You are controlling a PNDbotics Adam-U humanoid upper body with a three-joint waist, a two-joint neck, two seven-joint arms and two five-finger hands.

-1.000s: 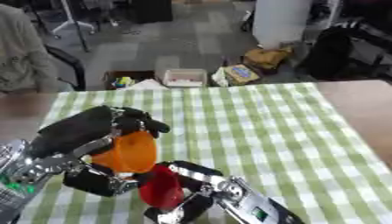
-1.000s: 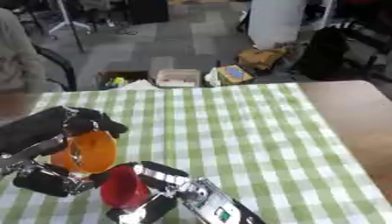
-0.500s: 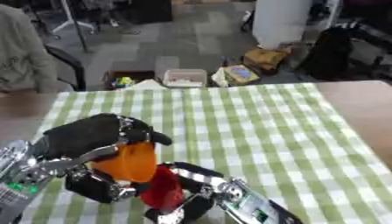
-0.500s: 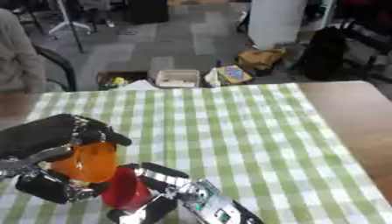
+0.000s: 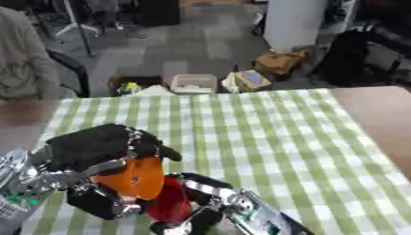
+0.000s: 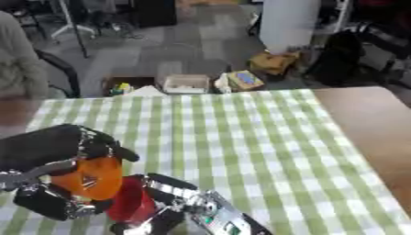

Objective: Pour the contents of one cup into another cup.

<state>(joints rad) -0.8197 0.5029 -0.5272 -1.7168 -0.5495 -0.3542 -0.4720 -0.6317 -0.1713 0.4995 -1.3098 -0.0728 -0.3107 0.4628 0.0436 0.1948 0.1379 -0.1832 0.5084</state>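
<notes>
Left eye view: the left hand [image 5: 92,149] curls its fingers round an orange cup [image 5: 138,178], held tilted against the red cup [image 5: 170,202] that the right hand [image 5: 210,195] clasps from the right. Both cups sit near the tabletop's [image 5: 273,133] lower left edge; the green-and-white checked cloth lies bare to the right and beyond.

Right eye view: the orange cup [image 6: 90,179] looks smooth and rounded, touching the red cup [image 6: 131,204]; bare wood borders the cloth at right.

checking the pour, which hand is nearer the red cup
Right. The right hand is curled round the red cup; the left hand holds the orange cup just above and left of it.
</notes>
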